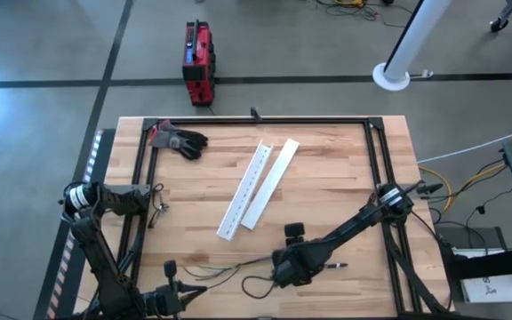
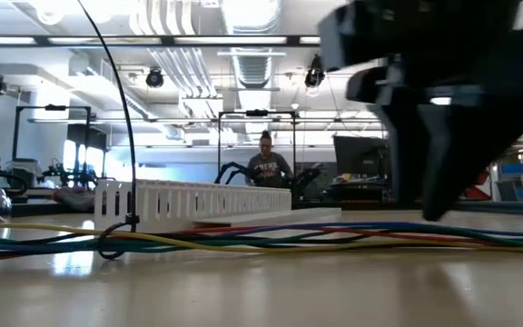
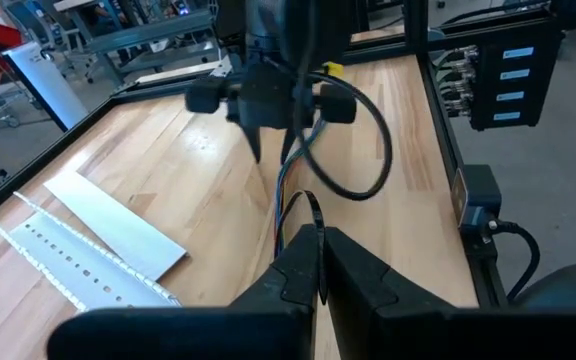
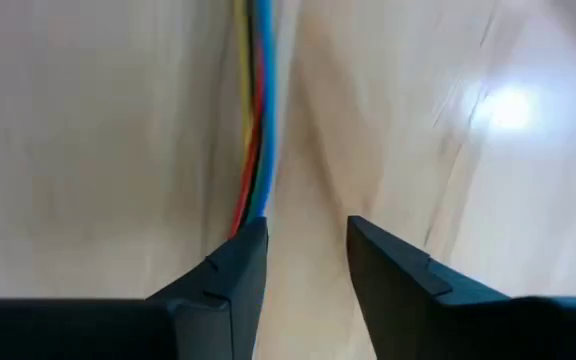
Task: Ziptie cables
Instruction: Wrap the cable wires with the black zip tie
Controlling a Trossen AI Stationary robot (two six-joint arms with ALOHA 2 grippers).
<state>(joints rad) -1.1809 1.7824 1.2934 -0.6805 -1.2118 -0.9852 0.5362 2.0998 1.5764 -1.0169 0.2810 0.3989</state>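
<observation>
The bench [image 1: 327, 169] is pale, smooth wood with a slight sheen. The strips [image 1: 256, 188] look like matt white plastic; the cables [image 2: 271, 238] have glossy plastic coating.

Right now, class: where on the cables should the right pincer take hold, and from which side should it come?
Grip the cables where they run bunched together, coming from straight above. They lie flat, side by side on the table, so the open right pincer can straddle them; it sits just beside them.

1. A robotics lab or workshop.
2. Wooden bench [image 1: 327, 169] in a black frame, on a grey concrete floor [image 1: 43, 53].
3. Ceiling ducts [image 2: 184, 64], monitors [image 2: 361, 156] and a seated person [image 2: 269, 163] behind.
</observation>
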